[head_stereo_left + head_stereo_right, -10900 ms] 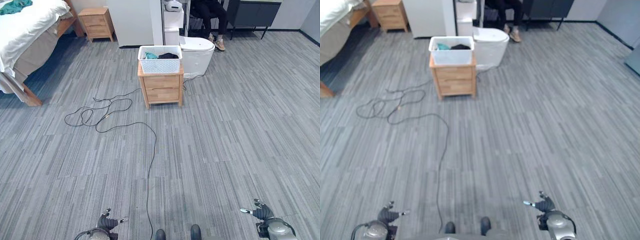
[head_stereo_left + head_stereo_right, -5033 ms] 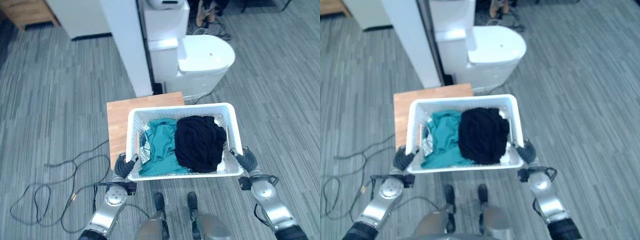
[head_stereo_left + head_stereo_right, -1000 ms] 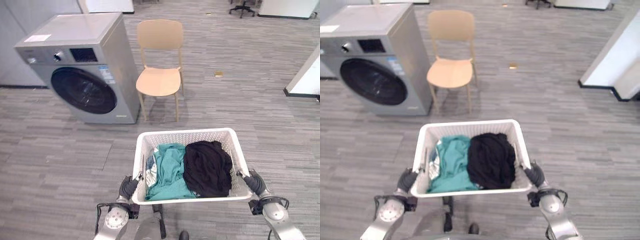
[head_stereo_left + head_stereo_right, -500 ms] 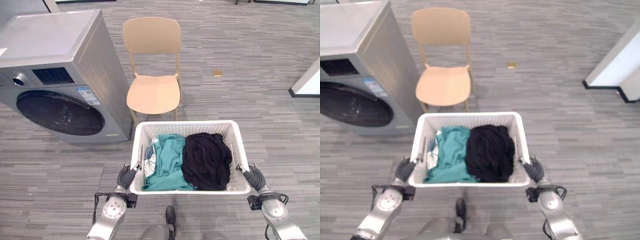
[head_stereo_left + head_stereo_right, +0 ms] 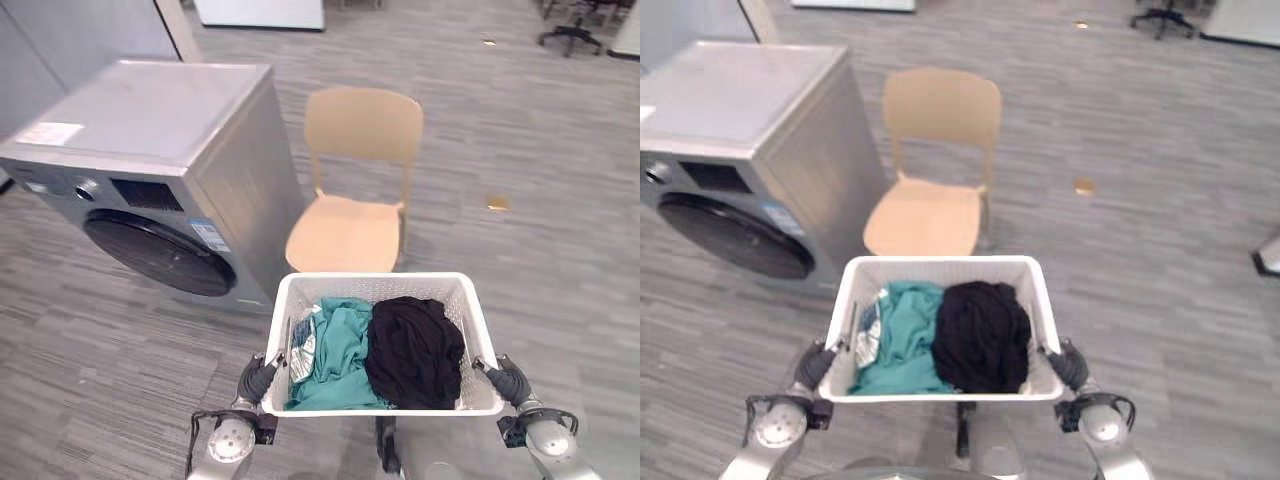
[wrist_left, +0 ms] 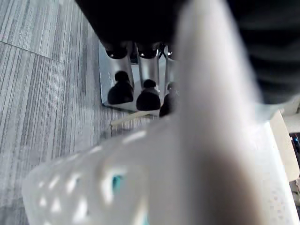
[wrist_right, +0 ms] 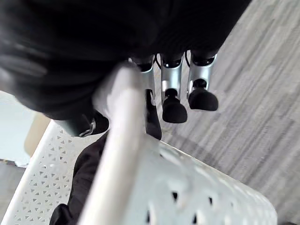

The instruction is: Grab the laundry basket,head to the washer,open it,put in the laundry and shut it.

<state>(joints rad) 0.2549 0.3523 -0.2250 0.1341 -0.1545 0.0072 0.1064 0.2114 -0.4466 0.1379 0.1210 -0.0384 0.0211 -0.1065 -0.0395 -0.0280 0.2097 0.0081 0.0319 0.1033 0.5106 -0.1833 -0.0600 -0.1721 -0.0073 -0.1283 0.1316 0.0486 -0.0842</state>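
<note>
Basket [image 5: 470, 400]: held in the air between both hands, in front of the chair [image 5: 345, 235].
Left hand [image 5: 254, 380]: fingers curled on its left rim.
Right hand [image 5: 506, 382]: fingers curled on its right rim.
Washer [image 5: 150, 190]: door closed, beside the chair.

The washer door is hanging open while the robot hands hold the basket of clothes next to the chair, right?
Not quite: the washer door is shut, as the left eye view shows. The rest holds: the left robot hand and right robot hand grip the basket of clothes by the chair.
</note>
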